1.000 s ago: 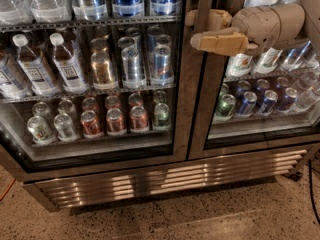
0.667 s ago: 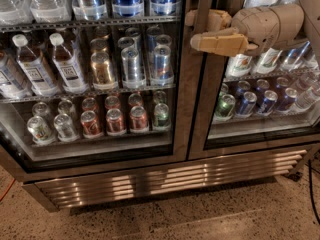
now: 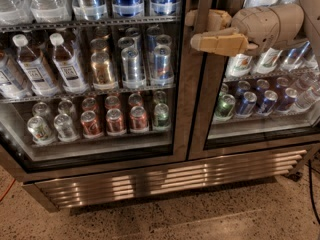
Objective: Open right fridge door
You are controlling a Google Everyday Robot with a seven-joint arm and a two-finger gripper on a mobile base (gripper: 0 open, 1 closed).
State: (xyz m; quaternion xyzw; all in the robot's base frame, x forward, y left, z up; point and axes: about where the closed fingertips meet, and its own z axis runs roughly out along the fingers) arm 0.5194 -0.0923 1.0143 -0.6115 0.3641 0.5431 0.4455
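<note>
The right fridge door [image 3: 201,109] is a tall glass door in a brushed-steel frame, with blue and green cans [image 3: 246,104] and white-labelled bottles [image 3: 239,64] behind the glass. My beige gripper [image 3: 192,30] reaches in from the upper right at the vertical handle bar where the two doors meet. One finger [image 3: 217,42] lies in front of the handle bar and the other [image 3: 219,19] passes partly behind it, so the jaws are closed around that bar. The door sits close to the cabinet.
The left glass door [image 3: 90,84] shows brown-drink bottles, silver cans and red cans on wire shelves. A slatted steel kick panel [image 3: 165,179] runs along the bottom. Speckled floor [image 3: 200,219] lies in front, with a black cable [image 3: 312,189] at the right.
</note>
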